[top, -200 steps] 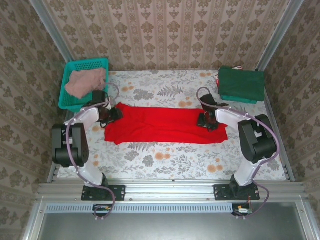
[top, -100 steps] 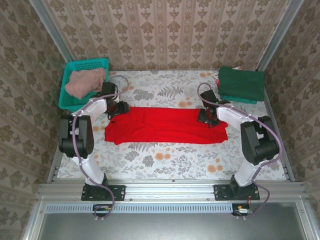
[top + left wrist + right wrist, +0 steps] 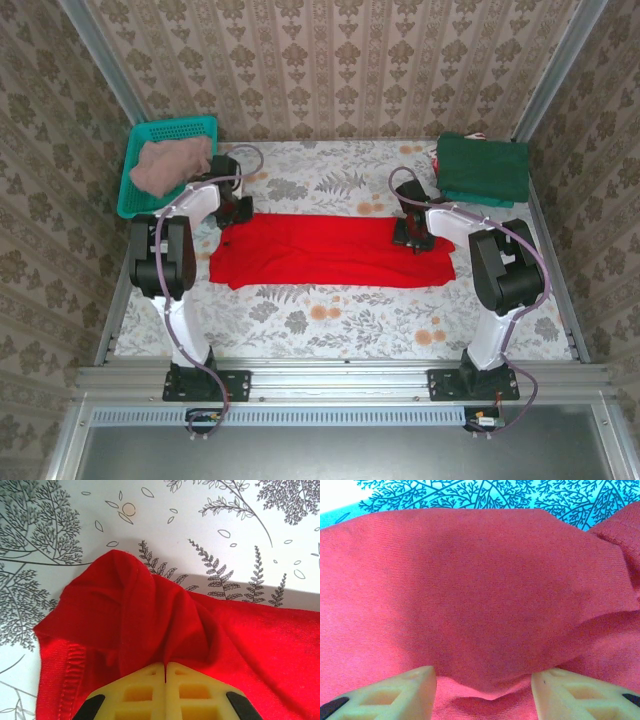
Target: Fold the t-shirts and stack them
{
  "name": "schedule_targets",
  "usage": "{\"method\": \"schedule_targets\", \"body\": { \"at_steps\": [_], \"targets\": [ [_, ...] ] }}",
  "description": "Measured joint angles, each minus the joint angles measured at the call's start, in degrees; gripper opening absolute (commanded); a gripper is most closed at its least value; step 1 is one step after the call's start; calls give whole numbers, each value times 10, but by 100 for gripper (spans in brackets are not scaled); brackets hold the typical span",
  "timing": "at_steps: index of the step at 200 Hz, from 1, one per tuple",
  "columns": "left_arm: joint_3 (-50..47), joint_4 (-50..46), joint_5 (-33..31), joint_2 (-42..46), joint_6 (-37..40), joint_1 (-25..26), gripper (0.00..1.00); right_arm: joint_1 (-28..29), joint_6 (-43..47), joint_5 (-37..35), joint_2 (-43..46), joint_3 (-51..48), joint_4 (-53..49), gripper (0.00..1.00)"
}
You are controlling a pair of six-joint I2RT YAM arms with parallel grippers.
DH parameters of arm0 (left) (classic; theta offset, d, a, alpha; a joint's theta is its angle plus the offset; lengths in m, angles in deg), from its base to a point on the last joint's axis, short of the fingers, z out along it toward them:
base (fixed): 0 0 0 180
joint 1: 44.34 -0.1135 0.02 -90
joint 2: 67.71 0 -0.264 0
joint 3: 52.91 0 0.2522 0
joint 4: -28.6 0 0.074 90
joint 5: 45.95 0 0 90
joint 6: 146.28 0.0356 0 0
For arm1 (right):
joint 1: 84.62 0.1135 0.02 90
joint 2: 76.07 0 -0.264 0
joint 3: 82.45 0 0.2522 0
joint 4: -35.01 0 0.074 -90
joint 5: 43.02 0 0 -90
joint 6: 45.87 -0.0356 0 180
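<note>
Top external: red t-shirt (image 3: 330, 250) lies as a long band across the worktop (image 3: 330, 315); folded green t-shirts (image 3: 483, 168) are stacked far right. The left end effector (image 3: 232, 212) has moved from the band's left end to its far-left corner. The right end effector (image 3: 410, 232) sits on the far-right part. Left wrist: tips now together, clamped on a pucker of red cloth at that corner. The grasp looks made and ready to lift for the next fold. Right wrist: tips apart, resting on the cloth either side of a bulge, not yet gripping.
</note>
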Motion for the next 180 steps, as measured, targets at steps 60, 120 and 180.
{"method": "schedule_targets", "body": {
  "at_steps": [60, 120, 180],
  "targets": [
    [30, -19, -19, 60, -7, -9, 0, -8, 8, 0, 0, 1, -2, 56],
    [89, -28, -21, 30, -15, -19, 0, -12, 20, -26, -4, 53, -30, 60],
    [80, -40, -21, 1, -13, -19, 48, -17, 38, -32, -1, 54, -36, 65]
  ]
}}
